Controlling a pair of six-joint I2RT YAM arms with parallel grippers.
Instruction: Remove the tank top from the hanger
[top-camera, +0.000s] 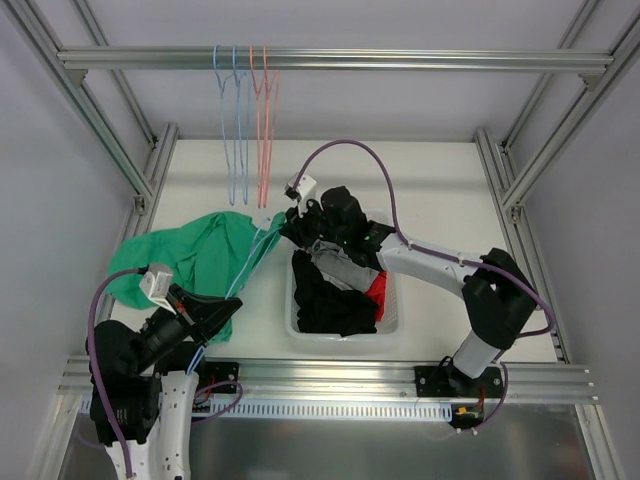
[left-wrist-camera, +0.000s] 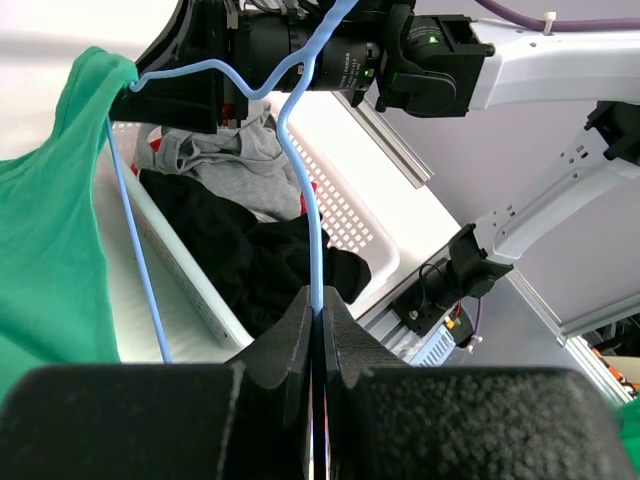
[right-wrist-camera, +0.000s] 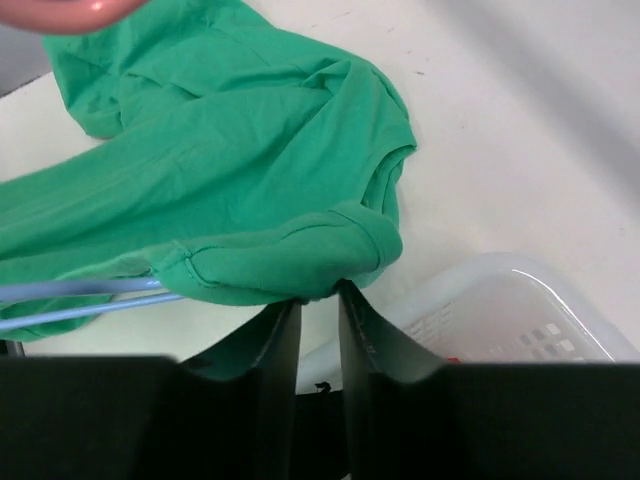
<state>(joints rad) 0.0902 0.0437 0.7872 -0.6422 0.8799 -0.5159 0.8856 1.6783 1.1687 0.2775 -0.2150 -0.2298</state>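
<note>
The green tank top (top-camera: 190, 255) lies bunched on the table at the left, still threaded on a light blue wire hanger (top-camera: 252, 262). My left gripper (top-camera: 232, 305) is shut on the hanger's wire, which runs up from between its fingertips in the left wrist view (left-wrist-camera: 318, 298). My right gripper (top-camera: 280, 225) reaches over the basket and is shut on the edge of the tank top (right-wrist-camera: 250, 200), which bunches at its fingertips in the right wrist view (right-wrist-camera: 320, 293). The left wrist view shows the top's strap (left-wrist-camera: 95, 70) at the hanger's shoulder by the right gripper.
A white plastic basket (top-camera: 392, 300) with black, grey and red clothes stands mid-table, under the right arm. Blue hangers (top-camera: 238, 120) and pink hangers (top-camera: 265, 120) hang from the top rail at the back. Aluminium frame posts stand on both sides.
</note>
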